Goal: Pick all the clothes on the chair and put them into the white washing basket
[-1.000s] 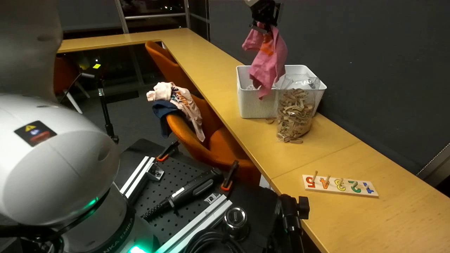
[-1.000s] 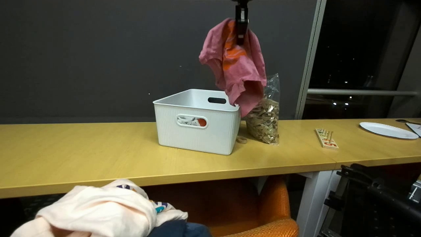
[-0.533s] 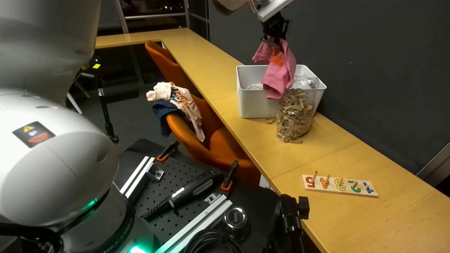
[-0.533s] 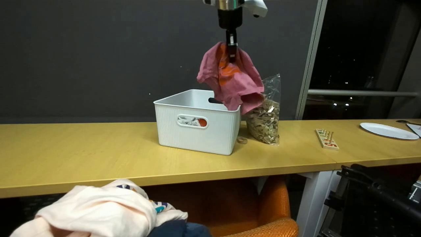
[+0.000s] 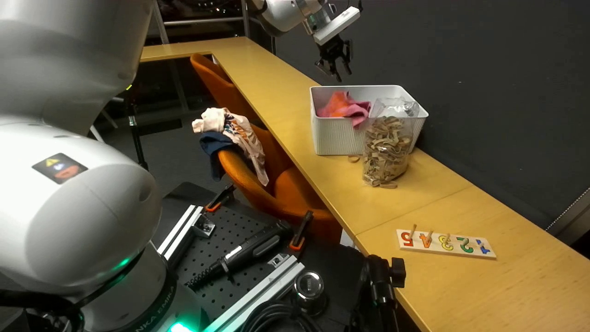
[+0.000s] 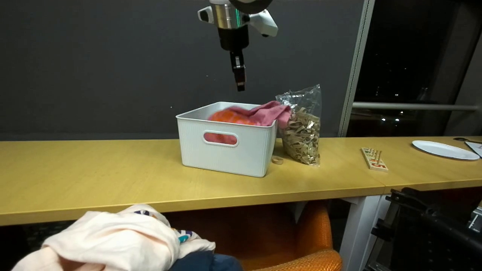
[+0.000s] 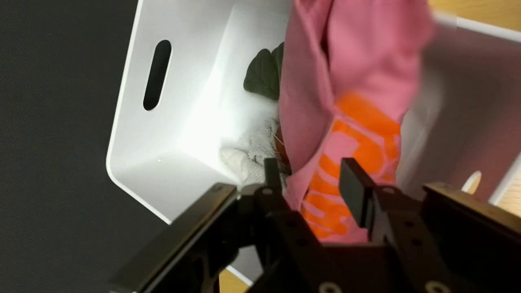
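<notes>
Clothes on the chair lie to the near left of and below the gripper in an exterior view, and as it hangs parted, holding nothing, above the white basket, the next pick probably calls for reaching down past the bench.

Gripper, jaws apart, over wht basket w/ pink cloth in; pale/navy clothes on chair

Pink cloth — orange-patterned; basket — white.
</notes>
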You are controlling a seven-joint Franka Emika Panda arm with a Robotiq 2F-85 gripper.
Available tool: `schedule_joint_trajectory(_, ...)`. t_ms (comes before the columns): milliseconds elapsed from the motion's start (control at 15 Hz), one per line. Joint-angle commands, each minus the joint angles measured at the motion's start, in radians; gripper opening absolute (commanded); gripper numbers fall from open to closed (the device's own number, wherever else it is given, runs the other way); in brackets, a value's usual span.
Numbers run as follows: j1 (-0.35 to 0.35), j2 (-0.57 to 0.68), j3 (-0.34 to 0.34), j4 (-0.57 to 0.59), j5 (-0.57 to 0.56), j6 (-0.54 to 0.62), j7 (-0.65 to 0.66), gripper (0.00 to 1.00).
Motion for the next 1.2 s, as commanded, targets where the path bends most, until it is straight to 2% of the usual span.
schedule_joint_trajectory(0,-0.004,-0.063,0.009,-0.062,0.036,-0.019,-0.022,0.75)
schedule_joint_trajectory(200,0.024,-0.134,0.032,-0.176,0.053,-0.034,0.002,0.96)
schedule_joint_trajectory(267,0.037,-0.159,0.047,-0.224,0.057,-0.032,0.010,1.00)
schedule_joint_trajectory(400,0.054,-0.228,0.092,-0.342,0.089,-0.014,0.004,1.00)
schedule_joint_trajectory(733,0.062,-0.420,0.204,-0.613,0.211,0.002,-0.113,1.00)
schedule_joint_trajectory(867,0.037,-0.489,0.225,-0.704,0.243,0.004,-0.251,1.00)
schedule_joint_trajectory(1000,0.028,-0.493,0.219,-0.721,0.277,0.019,-0.388,1.00)
schedule_joint_trajectory(1133,0.030,-0.509,0.208,-0.756,0.259,0.040,-0.498,1.00)
